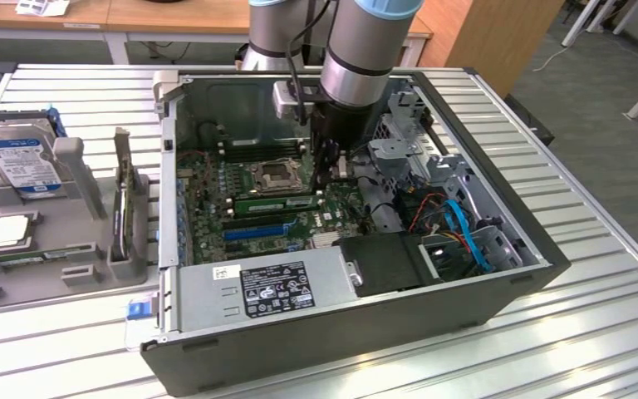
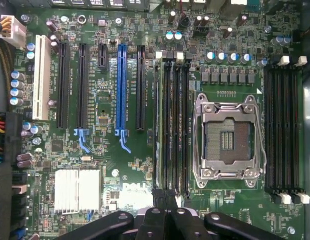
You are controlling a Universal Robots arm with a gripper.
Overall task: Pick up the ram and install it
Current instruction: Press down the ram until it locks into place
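Ram (image 2: 157, 130) sits edge-on in the slot directly below the closed end effector (image 2: 165, 212), so seating wants a straight, even downward press.

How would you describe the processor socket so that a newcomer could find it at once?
Inside the open computer case, look at the green motherboard. The processor socket lies between two banks of long black memory slots. It alone is a square with a silver metal frame; its neighbours are narrow strips.
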